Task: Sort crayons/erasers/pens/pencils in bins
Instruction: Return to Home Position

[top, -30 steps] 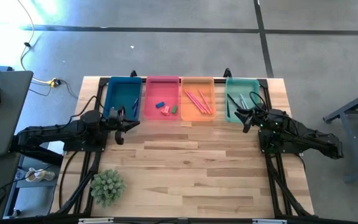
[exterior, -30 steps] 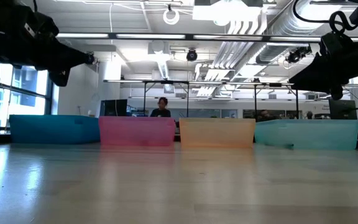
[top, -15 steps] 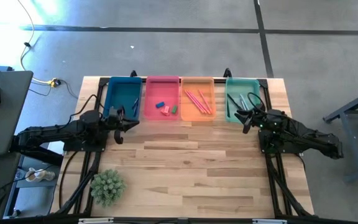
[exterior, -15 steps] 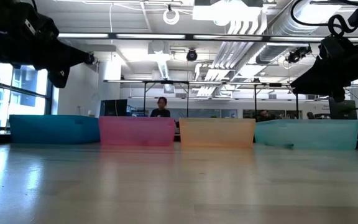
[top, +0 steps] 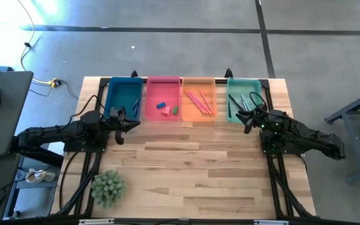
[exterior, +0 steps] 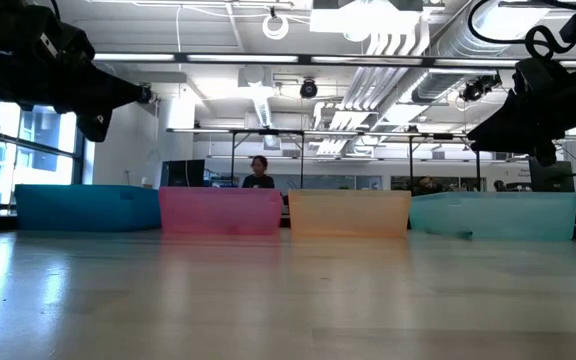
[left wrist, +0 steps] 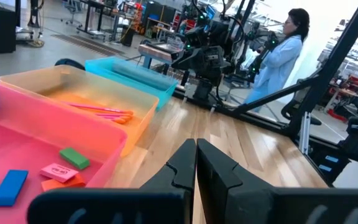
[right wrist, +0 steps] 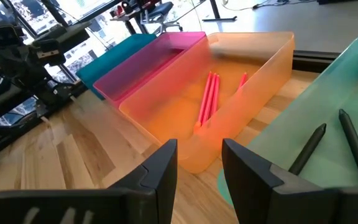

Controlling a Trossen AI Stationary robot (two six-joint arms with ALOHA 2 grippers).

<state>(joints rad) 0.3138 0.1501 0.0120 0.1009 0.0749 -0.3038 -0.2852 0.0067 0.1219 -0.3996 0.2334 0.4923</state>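
Honestly almost nothing changed from a second ago; in the high view both arms sat exactly where they were, and only the right arm (exterior: 553, 100) looked a hair shifted in the low view.

Left gripper (top: 121, 120) hung at the near right corner of the blue bin (top: 120, 94); its fingers (left wrist: 213, 171) were pressed together with nothing in them, same as before. Right gripper (top: 247, 119) hovered at the near edge of the green bin (top: 242, 84), spread apart and empty; through the gap its wrist view looked at the orange bin (right wrist: 253, 56).

All four bins stood in a row along the far edge of the table (top: 192, 169): blue, pink bin (top: 161, 87), orange, green, none of them budged. The erasers (top: 167, 109) all lay in the pink bin, bunched toward its near end; the left wrist view showed the blue eraser (left wrist: 9, 186), a pink one (left wrist: 58, 170), the green one (left wrist: 73, 157) and a reddish one tucked under the pink. Pink pencils (top: 199, 100) lay in the orange bin; dark pens (top: 239, 100) in the green one.

Plant (top: 108, 186) sat at the near left corner; a person (left wrist: 284, 56) in a light coat stood beyond the table.
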